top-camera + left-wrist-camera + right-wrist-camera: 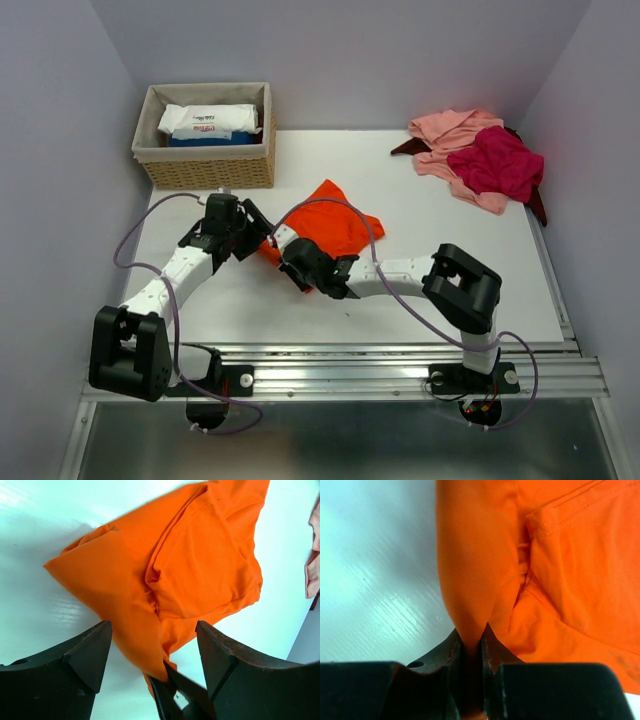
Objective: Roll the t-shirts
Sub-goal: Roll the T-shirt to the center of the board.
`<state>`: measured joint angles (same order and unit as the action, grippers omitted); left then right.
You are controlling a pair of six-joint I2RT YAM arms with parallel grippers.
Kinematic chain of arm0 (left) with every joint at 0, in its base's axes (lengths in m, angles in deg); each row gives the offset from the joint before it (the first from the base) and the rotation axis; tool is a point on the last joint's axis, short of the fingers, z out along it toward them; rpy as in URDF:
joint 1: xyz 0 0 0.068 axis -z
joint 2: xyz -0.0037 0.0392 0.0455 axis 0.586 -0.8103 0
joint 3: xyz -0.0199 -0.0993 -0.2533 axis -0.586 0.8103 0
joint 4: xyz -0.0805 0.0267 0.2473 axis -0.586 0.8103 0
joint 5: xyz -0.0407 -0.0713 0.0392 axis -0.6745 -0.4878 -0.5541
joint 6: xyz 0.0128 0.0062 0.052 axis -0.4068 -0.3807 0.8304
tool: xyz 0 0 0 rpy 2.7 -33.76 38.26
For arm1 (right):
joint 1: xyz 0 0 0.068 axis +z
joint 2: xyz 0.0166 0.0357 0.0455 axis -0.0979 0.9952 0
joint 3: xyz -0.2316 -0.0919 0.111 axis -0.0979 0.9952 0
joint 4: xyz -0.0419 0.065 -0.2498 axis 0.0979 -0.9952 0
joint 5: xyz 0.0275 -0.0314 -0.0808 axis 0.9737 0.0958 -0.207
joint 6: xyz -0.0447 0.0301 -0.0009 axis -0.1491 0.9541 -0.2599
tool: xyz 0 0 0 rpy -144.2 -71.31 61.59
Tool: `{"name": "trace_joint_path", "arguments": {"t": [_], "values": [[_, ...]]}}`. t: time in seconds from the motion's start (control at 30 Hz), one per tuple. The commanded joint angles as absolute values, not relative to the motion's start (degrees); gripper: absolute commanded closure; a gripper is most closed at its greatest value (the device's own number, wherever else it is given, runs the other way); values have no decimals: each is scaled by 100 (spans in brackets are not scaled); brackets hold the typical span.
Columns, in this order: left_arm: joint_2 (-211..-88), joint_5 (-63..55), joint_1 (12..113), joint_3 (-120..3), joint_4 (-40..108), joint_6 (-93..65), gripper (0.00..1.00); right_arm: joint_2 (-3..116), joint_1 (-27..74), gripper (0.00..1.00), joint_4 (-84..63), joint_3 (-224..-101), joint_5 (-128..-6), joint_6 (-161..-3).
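My right gripper (470, 642) is clenched on a fold of the orange t-shirt (338, 222), which lies folded at the centre of the top view. My left gripper (154, 647) is released, spread wide over its edge. The other t-shirts (480, 155) lie heaped at upper right.

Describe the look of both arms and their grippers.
The left arm and right arm have white links between chunky black joint housings, each with a thin lilac cable. The left gripper and right gripper have dark, wedge-shaped fingers.
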<state>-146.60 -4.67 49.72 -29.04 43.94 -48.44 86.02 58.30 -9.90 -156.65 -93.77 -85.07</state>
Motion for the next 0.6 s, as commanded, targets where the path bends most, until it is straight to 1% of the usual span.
{"name": "trace_joint_path", "arguments": {"t": [0.0,0.17,0.27,0.33,0.57], "values": [[-14309,-345,4932,-3299,4844,-4540,21,8254,5460,99,-969,-15804,-8113,-8039],[-14062,-433,4818,-3378,4924,-4514,21,8157,5020,99,-969,-15752,-6813,-7678],[-14062,-468,4809,-3414,4933,-4487,21,8192,4739,99,-969,-15778,-6301,-7537],[-14097,-538,4809,-3396,4942,-4470,21,8288,4529,99,-969,-15804,-5556,-7353],[-14080,-697,4809,-3247,4819,-4452,21,8491,3983,99,-539,-15603,-4288,-6747]]}}
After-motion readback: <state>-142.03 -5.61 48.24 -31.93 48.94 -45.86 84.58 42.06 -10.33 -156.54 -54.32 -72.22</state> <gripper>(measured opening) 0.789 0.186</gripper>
